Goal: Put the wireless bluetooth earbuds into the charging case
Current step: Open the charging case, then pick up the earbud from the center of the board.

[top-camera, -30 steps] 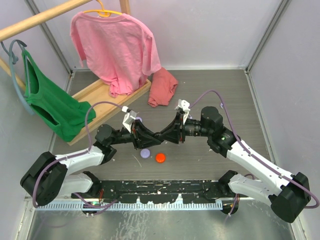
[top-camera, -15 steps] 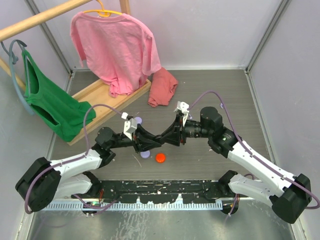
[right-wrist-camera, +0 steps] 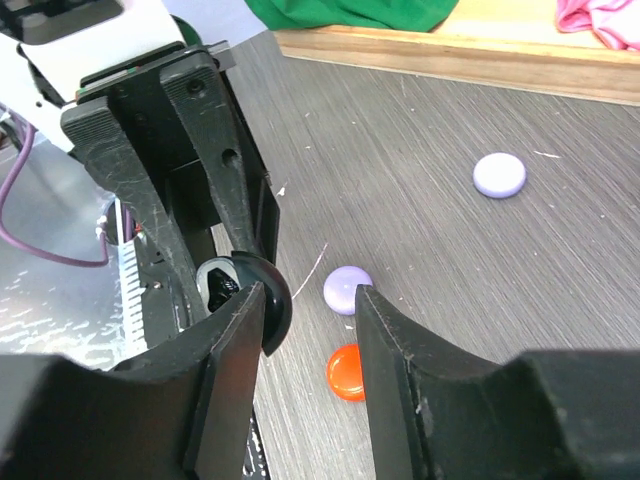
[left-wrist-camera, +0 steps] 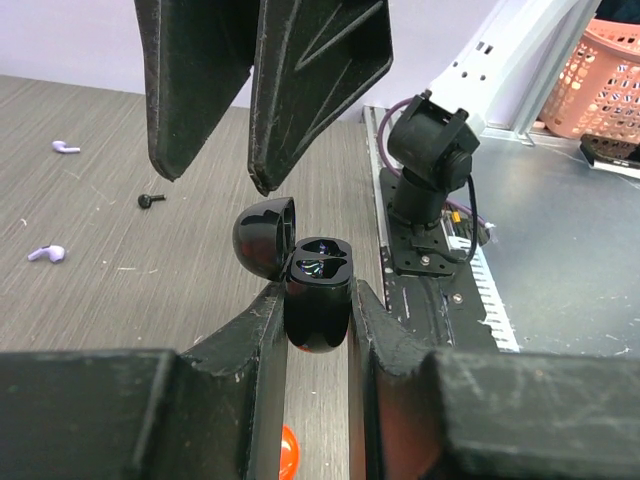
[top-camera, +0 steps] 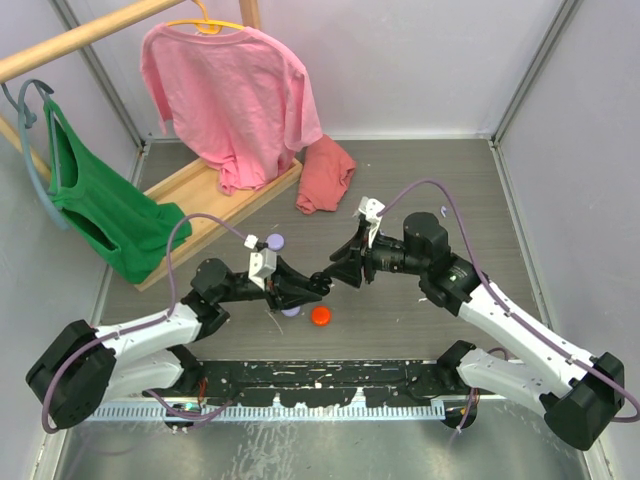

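My left gripper (left-wrist-camera: 318, 292) is shut on the black charging case (left-wrist-camera: 318, 322), which it holds upright with its lid (left-wrist-camera: 265, 238) swung open to the left. The case's sockets (left-wrist-camera: 320, 264) show glossy dark insides. My right gripper (right-wrist-camera: 310, 312) stands open, its left finger right beside the case lid (right-wrist-camera: 270, 300) with nothing between the fingers. From above, the two grippers (top-camera: 315, 284) (top-camera: 338, 268) nearly meet at mid-table. Two lavender earbuds (left-wrist-camera: 65, 147) (left-wrist-camera: 45, 253) and a black earbud (left-wrist-camera: 150, 200) lie loose on the table.
An orange puck (top-camera: 321, 316) and a lavender puck (top-camera: 291, 310) lie just below the grippers; another lavender puck (top-camera: 275, 241) lies farther back. A wooden rack (top-camera: 215, 195) with a pink shirt (top-camera: 235, 95) and green shirt (top-camera: 100, 215) stands at back left, a red cloth (top-camera: 325, 175) beside it.
The right gripper has opened and drawn back a little from the case. The left arm has shifted slightly nearer, still holding the case.
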Controlling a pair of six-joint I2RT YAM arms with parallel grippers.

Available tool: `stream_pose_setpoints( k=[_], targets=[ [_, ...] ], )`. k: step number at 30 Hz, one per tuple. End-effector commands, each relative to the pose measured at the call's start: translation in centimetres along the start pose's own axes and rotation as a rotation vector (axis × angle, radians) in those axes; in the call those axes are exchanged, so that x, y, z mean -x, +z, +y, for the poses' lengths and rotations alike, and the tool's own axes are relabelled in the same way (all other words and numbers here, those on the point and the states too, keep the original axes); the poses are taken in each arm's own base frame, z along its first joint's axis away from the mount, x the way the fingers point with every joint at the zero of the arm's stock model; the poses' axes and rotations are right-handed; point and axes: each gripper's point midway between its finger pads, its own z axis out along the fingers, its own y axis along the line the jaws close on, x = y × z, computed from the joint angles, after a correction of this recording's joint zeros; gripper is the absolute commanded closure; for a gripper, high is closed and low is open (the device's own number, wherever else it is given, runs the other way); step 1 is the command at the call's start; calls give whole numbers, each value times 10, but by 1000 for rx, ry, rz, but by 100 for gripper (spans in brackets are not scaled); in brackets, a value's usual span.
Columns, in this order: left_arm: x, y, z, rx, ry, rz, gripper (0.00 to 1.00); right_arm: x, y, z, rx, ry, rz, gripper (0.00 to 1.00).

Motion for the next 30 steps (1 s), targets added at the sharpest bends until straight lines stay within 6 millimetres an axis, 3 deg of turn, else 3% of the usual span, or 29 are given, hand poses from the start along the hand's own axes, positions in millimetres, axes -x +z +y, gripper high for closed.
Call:
stream_pose_setpoints(
  k=[1,6,11,15,20,24,30],
  targets=[
    [7,-1,6,48,51,-20,100,29,-7,-9,-79,-48,-61,50],
    [-8,-11,32,223,2,3,100,21,-17,-48,-330,22,-15,40],
    [-20,-28,54,393,-30,9,100,-2,-38,-93,-629,142,61,32],
    [-27,-39,63,472,-37,29,100,-28,-73,-135,-940,232,108,27],
    [-29,-47,68,523,-22,29,100,-60,-114,-170,-1209,353,158,24],
    [-31,-48,69,531,-19,32,100,-86,-153,-191,-1371,481,148,24],
    [-36,-54,73,568,-21,34,100,-124,-204,-204,-1539,702,91,22]
  ],
)
